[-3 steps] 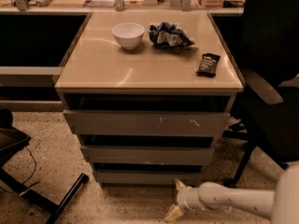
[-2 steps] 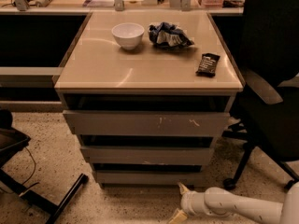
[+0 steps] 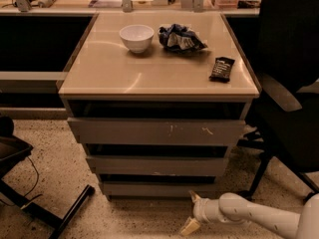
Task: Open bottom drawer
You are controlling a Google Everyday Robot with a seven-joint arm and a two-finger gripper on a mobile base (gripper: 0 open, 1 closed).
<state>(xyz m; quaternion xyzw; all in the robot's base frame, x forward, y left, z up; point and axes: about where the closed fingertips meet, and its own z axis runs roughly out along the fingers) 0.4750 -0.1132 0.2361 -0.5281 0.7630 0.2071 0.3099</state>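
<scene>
The bottom drawer (image 3: 159, 189) is the lowest and narrowest of three plain grey fronts in the cabinet, and it sits pushed in. My gripper (image 3: 192, 212) is at the end of the white arm coming in from the lower right. It is low over the floor, just in front of and below the right part of the bottom drawer front. Its fingers are spread open, with the upper fingertip (image 3: 194, 197) close to the drawer's lower edge and the lower one (image 3: 189, 227) near the floor. It holds nothing.
The middle drawer (image 3: 157, 165) and the scratched top drawer (image 3: 157, 132) are above. On the cabinet top (image 3: 109, 73) are a white bowl (image 3: 136, 37), a crumpled bag (image 3: 180, 38) and a dark bar (image 3: 222, 68). A black office chair (image 3: 291, 98) stands right; a chair base (image 3: 50, 208) is left.
My gripper has shifted slightly to the right and the arm behind it has sunk lower in view. The drawers have not moved.
</scene>
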